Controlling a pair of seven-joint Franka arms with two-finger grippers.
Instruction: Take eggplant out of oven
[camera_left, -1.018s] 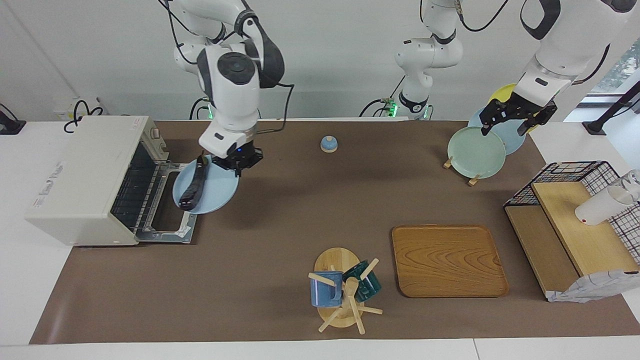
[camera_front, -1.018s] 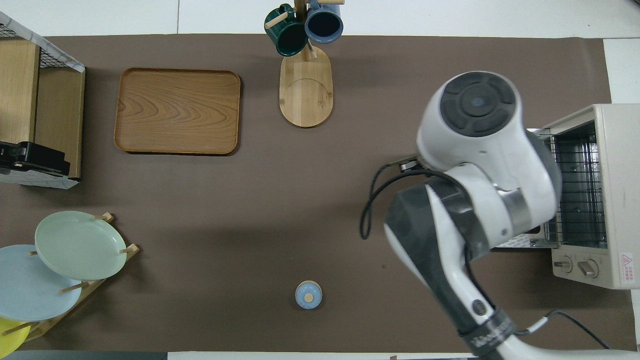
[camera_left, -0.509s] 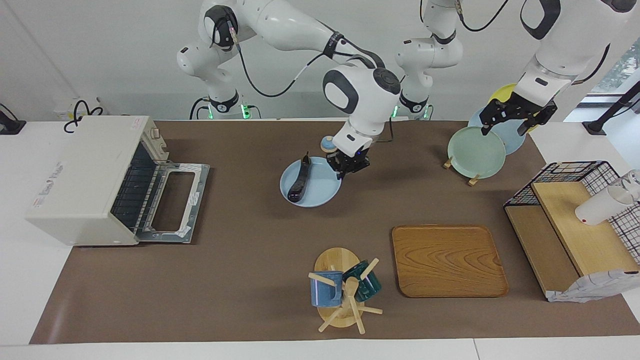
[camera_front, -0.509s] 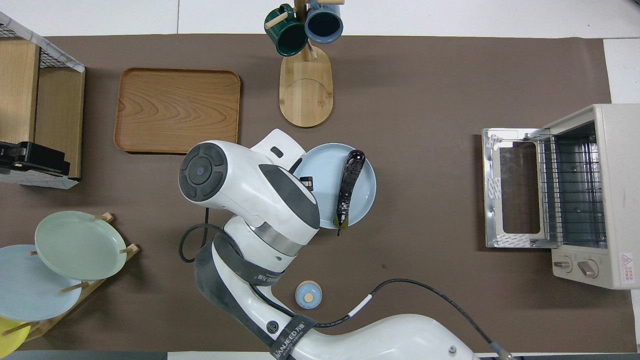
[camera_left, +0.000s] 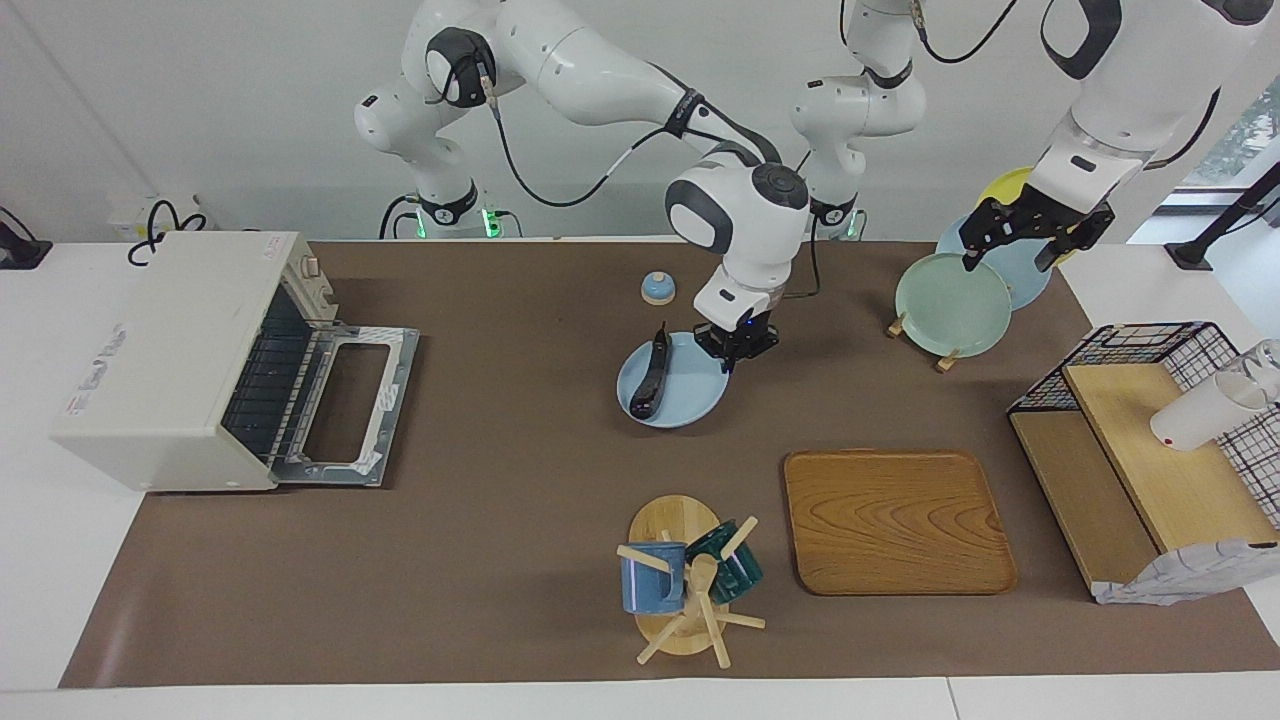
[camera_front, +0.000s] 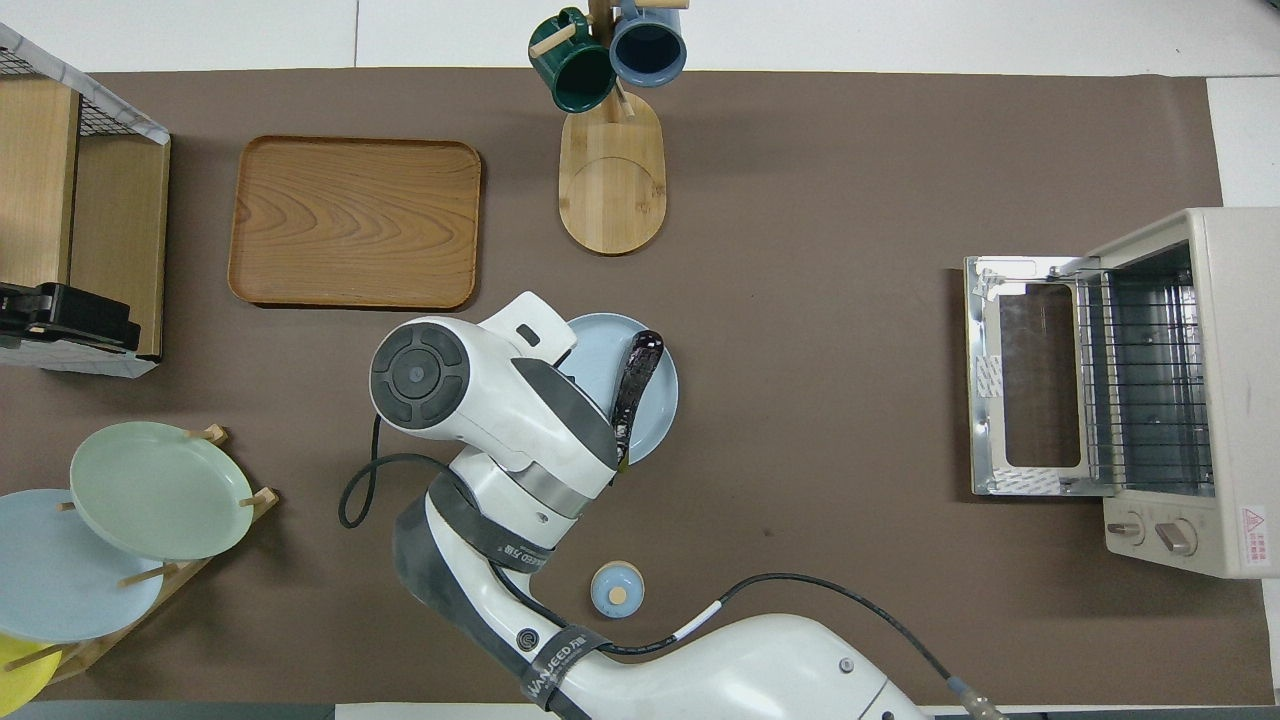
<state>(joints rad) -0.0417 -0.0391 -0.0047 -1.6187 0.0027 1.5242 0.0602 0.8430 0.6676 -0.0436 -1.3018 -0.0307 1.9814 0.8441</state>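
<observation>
1. We see the right gripper (camera_left: 737, 350) clenched on the rim of the plate (camera_left: 690, 400), at mid-table.
2. We see the left gripper (camera_left: 1035, 238) with its jaws spread, holding nothing, high up by the wooden shelf at the left arm's end of the table; that arm waits.
3. The eggplant (camera_left: 651, 375) lies lengthwise on the plate, toward the plate's edge on the oven's side.
4. The oven (camera_left: 170, 350) stands at the right arm's end of the table, door (camera_left: 345, 405) folded down flat, wire rack (camera_front: 1140, 380) bare.
5. We find the plate well apart from the oven, nearer to the robots than the tray (camera_left: 895, 520) and the mug stand (camera_left: 685, 590).
6. A small knob (camera_left: 657, 288) sits near the robots' edge, beside the right arm.
</observation>
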